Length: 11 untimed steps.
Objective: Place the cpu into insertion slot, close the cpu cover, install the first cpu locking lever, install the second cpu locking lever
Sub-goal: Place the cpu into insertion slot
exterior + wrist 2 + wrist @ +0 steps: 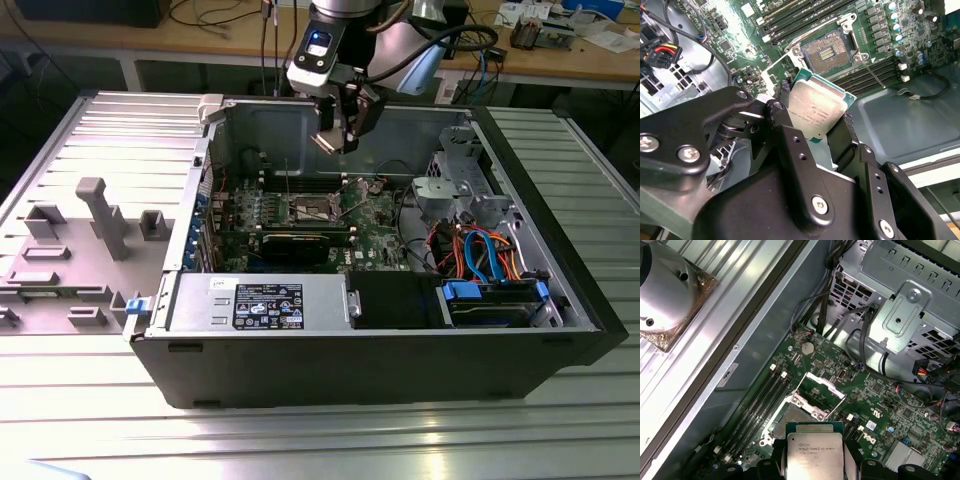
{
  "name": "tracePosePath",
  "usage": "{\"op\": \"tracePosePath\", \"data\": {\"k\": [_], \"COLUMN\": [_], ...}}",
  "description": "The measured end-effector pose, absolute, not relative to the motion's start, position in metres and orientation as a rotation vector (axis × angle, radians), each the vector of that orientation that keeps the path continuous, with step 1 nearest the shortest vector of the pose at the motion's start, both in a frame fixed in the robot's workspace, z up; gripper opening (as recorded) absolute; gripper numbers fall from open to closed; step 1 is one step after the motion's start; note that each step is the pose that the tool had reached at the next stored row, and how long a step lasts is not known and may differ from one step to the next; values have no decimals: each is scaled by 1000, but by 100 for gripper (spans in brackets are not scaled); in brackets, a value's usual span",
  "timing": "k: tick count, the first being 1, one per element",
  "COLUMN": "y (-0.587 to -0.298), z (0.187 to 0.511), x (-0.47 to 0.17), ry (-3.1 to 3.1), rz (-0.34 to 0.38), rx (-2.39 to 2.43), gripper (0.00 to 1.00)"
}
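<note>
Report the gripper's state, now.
The gripper: closed on the chip, which is not yet in the socket.

Lab workshop, cabled workbench [590, 65], open computer case [350, 365]

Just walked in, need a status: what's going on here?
The robot arm's hand hangs over the open black computer case, gripping a small flat square chip with a silver-grey metal top. Below, the square silver-rimmed socket with a dark centre lies bare, its thin silver metal frame cover swung open. The chip is not seated yet.
</note>
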State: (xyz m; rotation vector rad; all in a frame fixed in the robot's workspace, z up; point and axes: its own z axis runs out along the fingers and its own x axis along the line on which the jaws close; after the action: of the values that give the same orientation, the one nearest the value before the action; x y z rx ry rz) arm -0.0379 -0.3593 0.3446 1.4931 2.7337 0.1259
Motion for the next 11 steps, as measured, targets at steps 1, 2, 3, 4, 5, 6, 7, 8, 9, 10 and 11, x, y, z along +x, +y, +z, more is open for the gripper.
{"op": "tracePosePath", "data": {"k": [1,2,3,4,5,6,7,8,9,10,11], "y": [-359,-359,-359,-359,-359,-359,-359,-359,-359,-359,-359], "z": [344,344,343,343,342,341,340,339,339,338,337], "x": [-38,-38,-38,-38,-38,-38,-38,-38,-38,-38,-38], "ry": [2722,2711,2698,2687,2675,2663,2641,2629,2618,2598,2577], "rz": [126,125,125,125,124,124,123,123,123,122,121], "rx": [1513,1532,1553,1571,1590,1610,1644,1661,1678,1707,1737], "gripper": [55,55,55,55,55,55,55,55,55,55,55]}}
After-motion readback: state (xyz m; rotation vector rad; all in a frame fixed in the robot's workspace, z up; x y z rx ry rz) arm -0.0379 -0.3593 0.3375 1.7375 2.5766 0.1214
